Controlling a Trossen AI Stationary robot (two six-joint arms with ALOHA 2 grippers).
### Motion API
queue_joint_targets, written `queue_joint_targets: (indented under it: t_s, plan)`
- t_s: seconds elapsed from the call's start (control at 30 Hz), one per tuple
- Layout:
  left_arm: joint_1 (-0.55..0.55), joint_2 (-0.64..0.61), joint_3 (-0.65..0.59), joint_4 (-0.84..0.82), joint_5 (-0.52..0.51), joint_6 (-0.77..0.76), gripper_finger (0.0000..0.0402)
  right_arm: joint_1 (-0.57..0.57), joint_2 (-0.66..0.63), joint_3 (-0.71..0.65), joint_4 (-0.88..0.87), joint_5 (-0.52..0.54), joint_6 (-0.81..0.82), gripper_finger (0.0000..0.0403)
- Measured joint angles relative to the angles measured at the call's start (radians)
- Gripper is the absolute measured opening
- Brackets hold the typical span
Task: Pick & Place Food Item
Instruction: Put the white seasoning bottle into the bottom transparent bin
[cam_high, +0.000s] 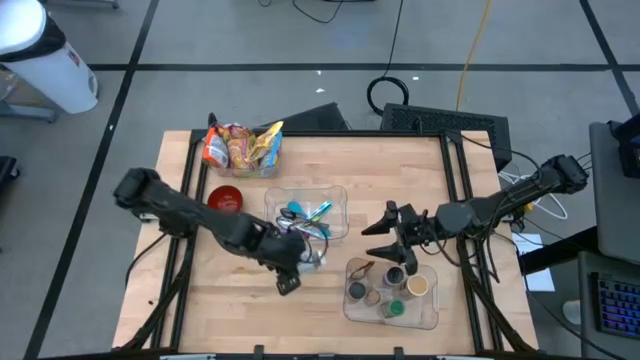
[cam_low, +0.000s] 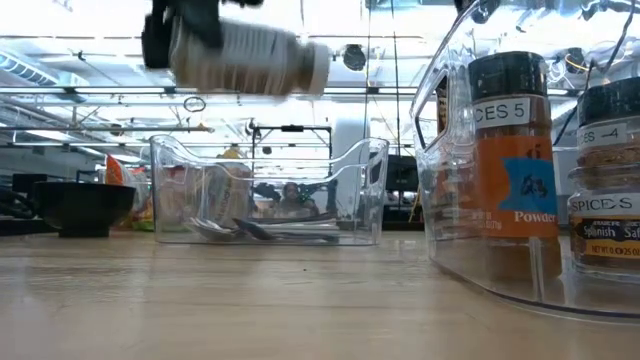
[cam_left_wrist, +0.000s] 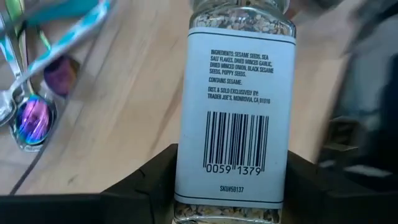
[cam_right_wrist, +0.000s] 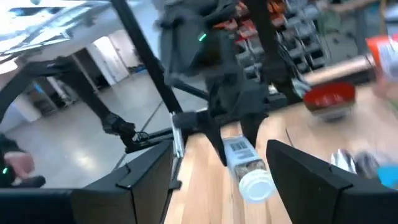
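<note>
A clear seasoning jar (cam_left_wrist: 235, 118) with a white barcode label and white cap is held horizontally above the table, clamped at its base, beside the utensil bin (cam_high: 338, 205).

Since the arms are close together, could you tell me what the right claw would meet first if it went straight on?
Most likely the spice jar held by the left claw; it lies dead ahead of the right claw, though depth is unclear.

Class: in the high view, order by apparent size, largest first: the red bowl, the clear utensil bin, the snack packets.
1. clear utensil bin
2. snack packets
3. red bowl
The first two look close in size, so their order is unsure.
</note>
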Motion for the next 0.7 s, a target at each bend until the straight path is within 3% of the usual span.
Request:
queue_joint_targets:
  t_s: [0.23,0.4,0.7]
  plan:
    - [0.053,-0.065,0.019,0.027,0.046,-0.085,0.0206,0.036,0.036,0.007,0.051,0.026,-0.112,0.0254]
    - [0.067,-0.014,0.140,0.060,0.043,-0.006,0.0206,0.041,0.123,0.055,0.055,0.027,-0.163,0.0254]
    - [0.094,0.088,0.330,-0.026,0.018,0.115,0.0206,0.026,0.213,0.080,0.101,0.038,-0.144,0.0254]
